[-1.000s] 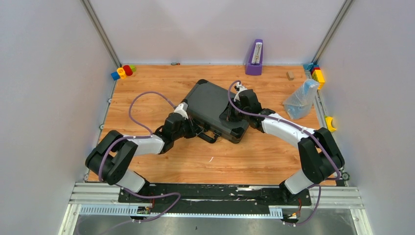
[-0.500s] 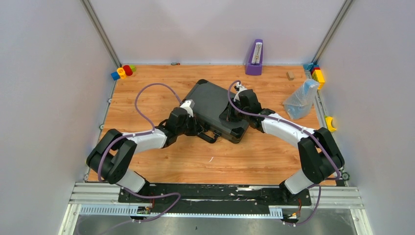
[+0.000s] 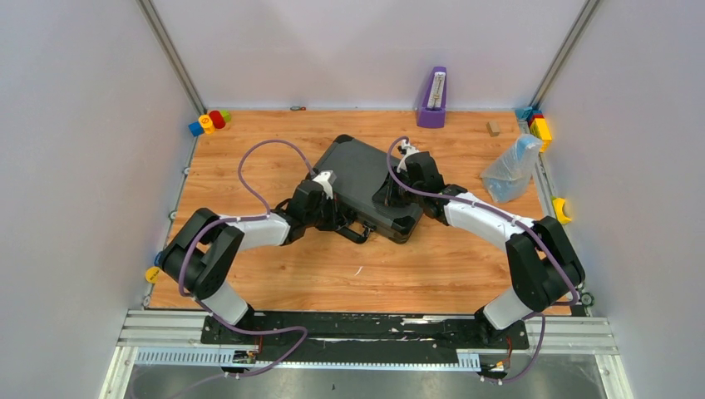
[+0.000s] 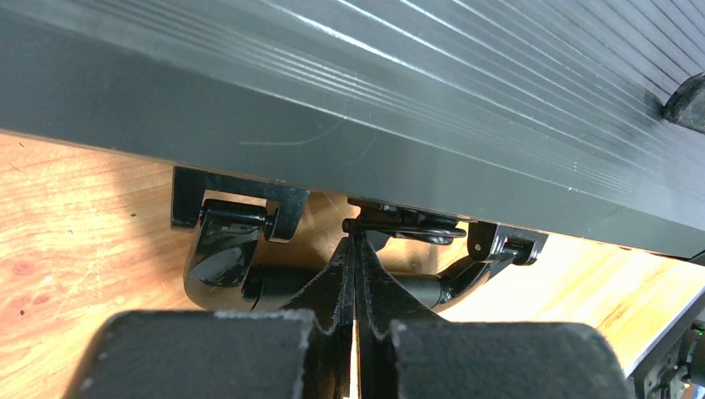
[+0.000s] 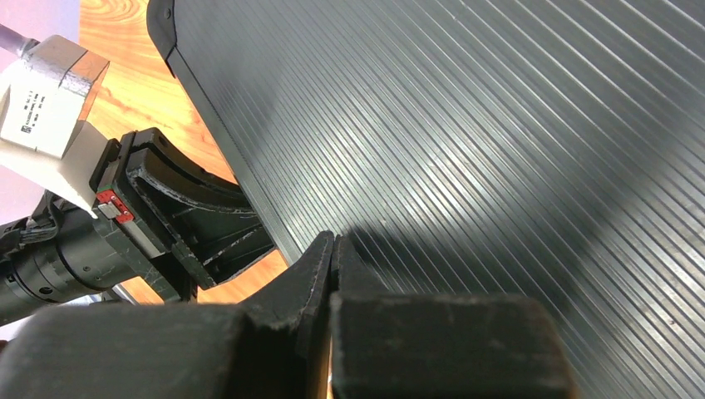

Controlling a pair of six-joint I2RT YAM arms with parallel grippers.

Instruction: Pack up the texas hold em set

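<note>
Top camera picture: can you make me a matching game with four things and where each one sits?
Things:
1. black case
2. purple stand
3. clear bag
4. green block

Places:
A. far left corner
B. right side, near the edge
C. middle of the table
D. against the back wall

Pairs: 1-C, 2-D, 3-B, 4-A

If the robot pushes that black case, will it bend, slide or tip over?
It probably won't bend: the black case has a hard ribbed lid and solid corners. It would likely slide rather than tip, since it lies flat and low on the smooth wooden table. Its handle sits on hinges, so that part may flop.
</note>
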